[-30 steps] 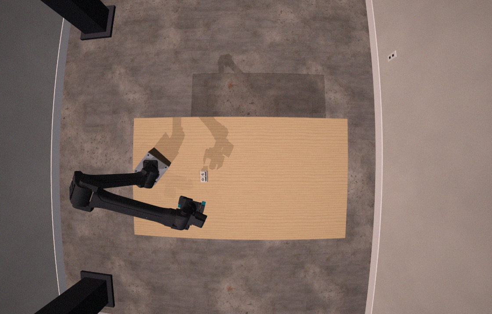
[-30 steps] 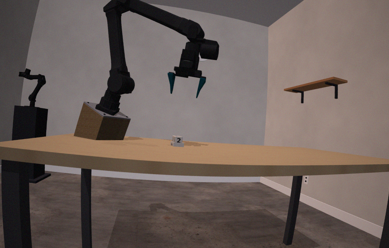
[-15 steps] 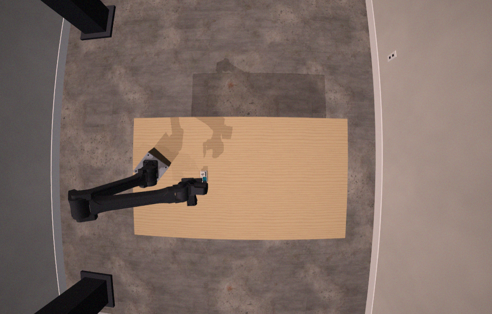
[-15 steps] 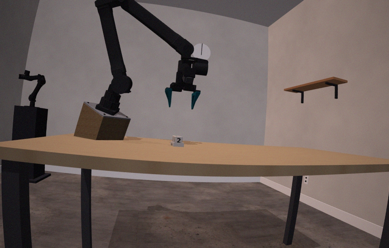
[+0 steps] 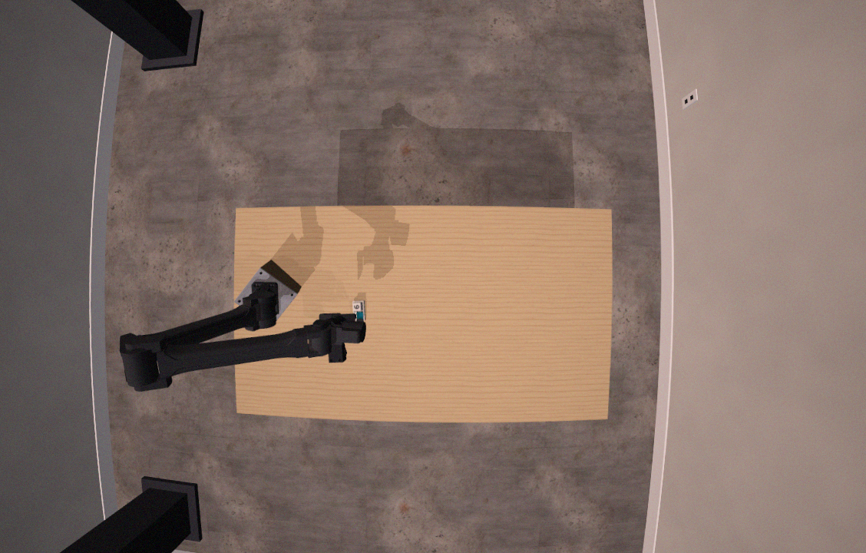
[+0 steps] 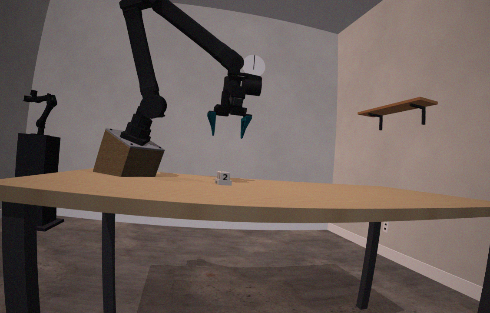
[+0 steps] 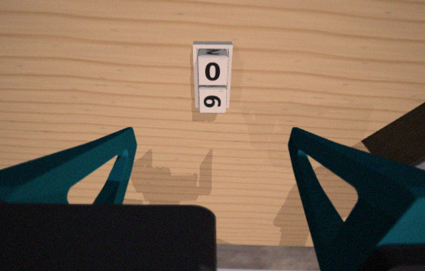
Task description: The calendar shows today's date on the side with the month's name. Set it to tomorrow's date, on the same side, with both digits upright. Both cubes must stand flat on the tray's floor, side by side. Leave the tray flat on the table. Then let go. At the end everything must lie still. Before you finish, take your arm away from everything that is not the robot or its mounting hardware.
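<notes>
The small white calendar tray lies flat on the wooden table with two white cubes in it, side by side. In the wrist view one cube (image 7: pixel 212 71) shows 0 on top and the other cube (image 7: pixel 212 101) shows a 6 or 9 on top. From the side the calendar (image 6: pixel 223 180) shows a 2 on one cube's end face. From overhead the calendar (image 5: pixel 357 301) is partly hidden by my wrist. My gripper (image 6: pixel 226 135) is open and empty, and hangs high above the calendar with its teal fingers pointing down. I cannot read the month's name.
My arm stands on a tilted wooden block (image 6: pixel 128 157) at the table's left end, close to the calendar. A second small arm on a black pedestal (image 6: pixel 37 155) stands off the table. A wall shelf (image 6: pixel 396 107) is at the right.
</notes>
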### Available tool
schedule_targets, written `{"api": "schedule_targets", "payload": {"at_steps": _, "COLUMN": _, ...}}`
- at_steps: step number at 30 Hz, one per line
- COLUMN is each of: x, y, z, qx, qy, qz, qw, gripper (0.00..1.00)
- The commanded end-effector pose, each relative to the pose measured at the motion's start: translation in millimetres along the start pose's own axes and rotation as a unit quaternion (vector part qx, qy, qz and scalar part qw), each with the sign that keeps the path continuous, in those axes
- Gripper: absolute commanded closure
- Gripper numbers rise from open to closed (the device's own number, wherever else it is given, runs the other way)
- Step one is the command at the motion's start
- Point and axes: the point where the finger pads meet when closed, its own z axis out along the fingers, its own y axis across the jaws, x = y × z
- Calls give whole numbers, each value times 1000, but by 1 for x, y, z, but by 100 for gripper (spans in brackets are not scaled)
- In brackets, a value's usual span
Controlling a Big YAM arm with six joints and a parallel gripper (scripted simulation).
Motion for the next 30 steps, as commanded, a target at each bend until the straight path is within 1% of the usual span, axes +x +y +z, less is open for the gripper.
{"api": "schedule_targets", "payload": {"at_steps": 1, "x": -2, "y": 13, "z": -8, "qx": -13, "qy": -2, "qz": -12, "qw": 1000, "gripper": 0}}
{"api": "schedule_targets", "payload": {"at_steps": 5, "x": -1, "y": 11, "z": -3, "qx": -11, "qy": -2, "qz": -32, "qw": 999, "gripper": 0}}
{"api": "schedule_targets", "payload": {"at_steps": 9, "x": -1, "y": 4, "z": 4, "qx": -4, "qy": -2, "qz": -84, "qw": 996, "gripper": 0}}
{"api": "schedule_targets", "payload": {"at_steps": 12, "x": -4, "y": 7, "z": 4, "qx": -6, "qy": -3, "qz": -140, "qw": 990, "gripper": 0}}
{"api": "schedule_targets", "payload": {"at_steps": 14, "x": -3, "y": 5, "z": 8, "qx": -3, "qy": -2, "qz": -185, "qw": 983, "gripper": 0}}
{"api": "schedule_targets", "payload": {"at_steps": 15, "x": -3, "y": 4, "z": 9, "qx": -3, "qy": -2, "qz": -190, "qw": 982, "gripper": 0}}
{"api": "schedule_targets", "payload": {"at_steps": 16, "x": -3, "y": 5, "z": 9, "qx": -4, "qy": -2, "qz": -217, "qw": 976, "gripper": 0}}
{"api": "schedule_targets", "payload": {"at_steps": 19, "x": -3, "y": 5, "z": 9, "qx": -4, "qy": -2, "qz": -218, "qw": 976, "gripper": 0}}
{"api": "schedule_targets", "payload": {"at_steps": 20, "x": -8, "y": 21, "z": -3, "qx": -23, "qy": -10, "qz": -242, "qw": 970, "gripper": 0}}
{"api": "schedule_targets", "payload": {"at_steps": 21, "x": -6, "y": 15, "z": 5, "qx": -13, "qy": -8, "qz": -275, "qw": 961, "gripper": 0}}
{"api": "schedule_targets", "payload": {"at_steps": 23, "x": -4, "y": 9, "z": 10, "qx": -7, "qy": -5, "qz": -309, "qw": 951, "gripper": 0}}
{"api": "schedule_targets", "payload": {"at_steps": 25, "x": 0, "y": 6, "z": 13, "qx": -5, "qy": -2, "qz": -344, "qw": 939, "gripper": 0}}
{"api": "schedule_targets", "payload": {"at_steps": 26, "x": 0, "y": 6, "z": 14, "qx": -5, "qy": -2, "qz": -348, "qw": 938, "gripper": 0}}
{"api": "schedule_targets", "payload": {"at_steps": 27, "x": 1, "y": 6, "z": 15, "qx": -5, "qy": -2, "qz": -373, "qw": 928, "gripper": 0}}
{"api": "schedule_targets", "payload": {"at_steps": 28, "x": 1, "y": 6, "z": 15, "qx": -5, "qy": -2, "qz": -383, "qw": 924, "gripper": 0}}
{"api": "schedule_targets", "payload": {"at_steps": 29, "x": 0, "y": 8, "z": 15, "qx": -6, "qy": -3, "qz": -403, "qw": 915, "gripper": 0}}
{"api": "schedule_targets", "payload": {"at_steps": 30, "x": -1, "y": 9, "z": 14, "qx": -7, "qy": -4, "qz": -415, "qw": 910, "gripper": 0}}
